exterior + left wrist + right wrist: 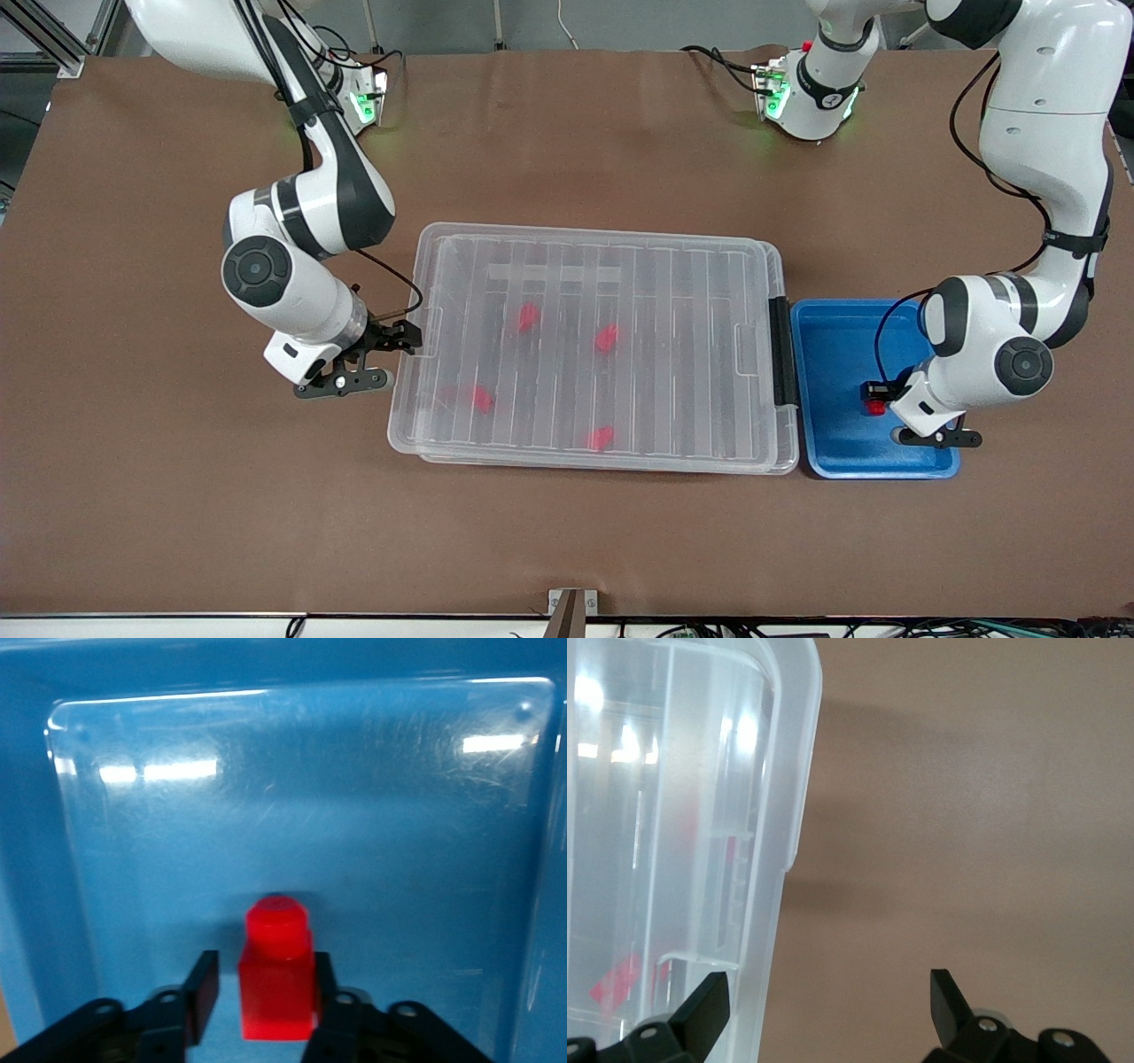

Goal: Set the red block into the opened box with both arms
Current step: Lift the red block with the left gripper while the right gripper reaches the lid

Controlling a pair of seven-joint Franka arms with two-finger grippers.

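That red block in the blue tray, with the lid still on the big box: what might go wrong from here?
1. The left gripper has one finger touching the red block and a gap at the other, so the block may twist or slip when lifted.
2. The box looks closed under its lid; the block cannot go in until it is opened.
3. The right gripper, open, straddles the lid's edge and could drag the box instead.

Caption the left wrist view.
Left gripper straddling a red block standing in the blue tray.
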